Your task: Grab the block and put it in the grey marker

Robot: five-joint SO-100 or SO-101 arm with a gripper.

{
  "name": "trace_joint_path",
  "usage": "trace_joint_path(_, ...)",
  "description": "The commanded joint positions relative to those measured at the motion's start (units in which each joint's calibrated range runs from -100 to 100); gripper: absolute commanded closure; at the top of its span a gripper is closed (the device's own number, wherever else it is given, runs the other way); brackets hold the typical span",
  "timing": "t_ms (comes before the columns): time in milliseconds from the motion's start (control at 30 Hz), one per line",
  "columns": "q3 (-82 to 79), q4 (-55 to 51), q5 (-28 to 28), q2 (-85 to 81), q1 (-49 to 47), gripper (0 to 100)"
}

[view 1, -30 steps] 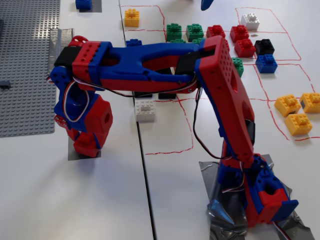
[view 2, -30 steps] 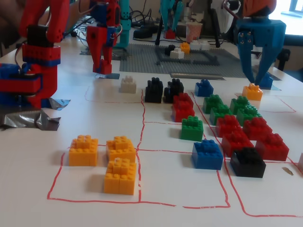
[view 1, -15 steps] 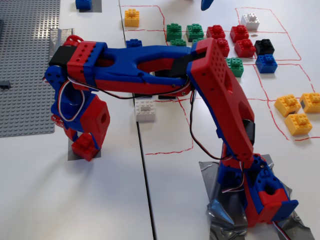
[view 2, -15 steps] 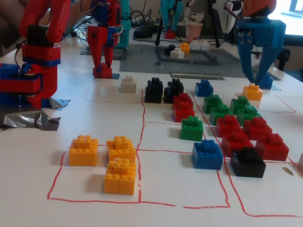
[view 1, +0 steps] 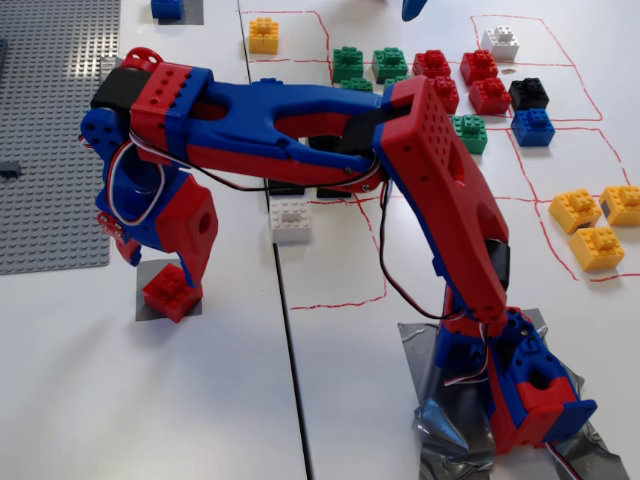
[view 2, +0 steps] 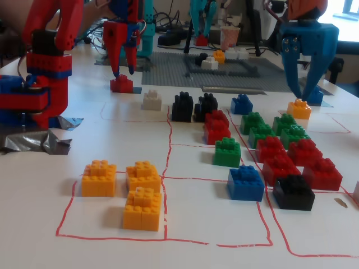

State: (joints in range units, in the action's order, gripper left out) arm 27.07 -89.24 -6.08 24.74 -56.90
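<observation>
The red and blue arm reaches down to the grey marker (view 1: 148,300), a flat square patch on the white surface (view 1: 200,400). The red block (view 1: 170,292) sits on that patch, between the spread fingers (view 2: 116,39), which look released. Placing seems nearly done; next the arm likely lifts straight up without nudging the block. A cup is visible in the background.

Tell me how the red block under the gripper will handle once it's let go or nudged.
The block looks like rigid moulded plastic, so it should keep its shape when squeezed. Its flat square base, resting on the grey marker, suggests it will sit still rather than roll. It is probably light, so the gripper brushing it on release might slide it across the smooth table.
</observation>
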Motion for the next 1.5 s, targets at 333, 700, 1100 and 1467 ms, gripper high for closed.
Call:
trace_joint_path(333,-7.9,-0.9,0.8,-24.8,3.8,98)
trace_joint_path(700,-20.9,-2.4,3.1,-41.2,13.6,100)
trace_joint_path(1100,-25.1,-6.1,7.0,-50.5,28.3,100)
trace_joint_path(1467,-26.2,-6.9,10.6,-52.8,44.2,100)
